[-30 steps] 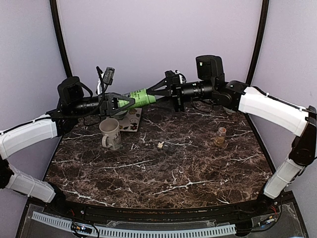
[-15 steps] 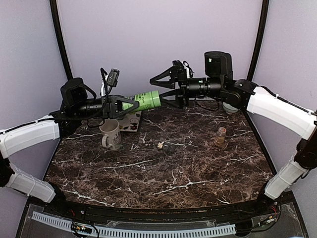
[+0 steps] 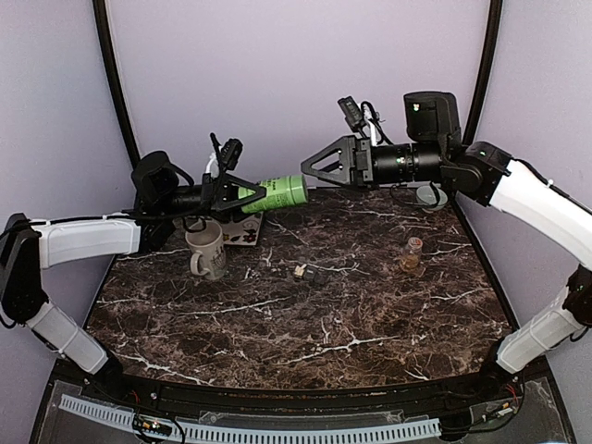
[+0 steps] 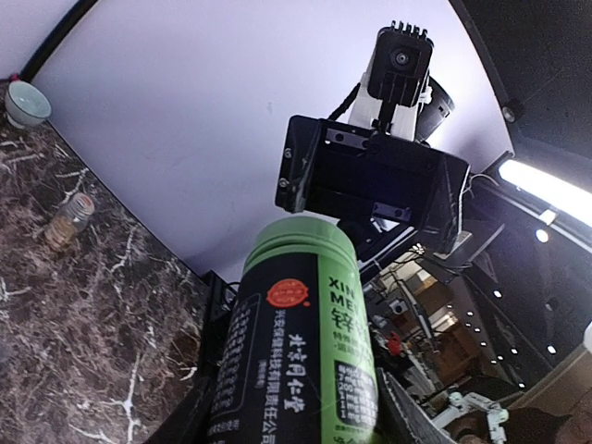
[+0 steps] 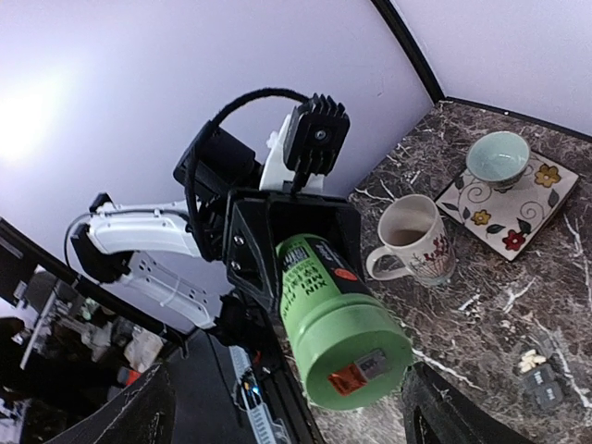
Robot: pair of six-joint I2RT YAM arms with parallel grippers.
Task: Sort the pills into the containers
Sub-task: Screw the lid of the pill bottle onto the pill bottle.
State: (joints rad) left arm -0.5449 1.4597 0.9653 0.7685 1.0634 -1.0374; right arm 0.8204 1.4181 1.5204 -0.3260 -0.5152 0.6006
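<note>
Dark brown marble veined in white covers the table (image 3: pixel 370 324), with pale lilac walls behind. Near its middle sits the dark grey strip of compartments (image 3: pixel 317 271), and tan pills (image 3: pixel 300 272) show at its left end — whether inside a compartment or just beside it, I cannot tell. To the right of the strip, apart from it, stands a little glass jar (image 3: pixel 413 253) with amber contents. To the left stands a white mug (image 3: pixel 205 250), and behind the mug is a flowered tile (image 3: pixel 248 231) bearing a pale teal bowl (image 5: pixel 498 157). Above the tile, the left gripper (image 3: pixel 242 193) is clamped around a green bottle (image 3: pixel 277 192), held roughly level in the air with its cap end toward the right gripper (image 3: pixel 313 169). That one has its fingers spread wide — near the cap, touching nothing.
</note>
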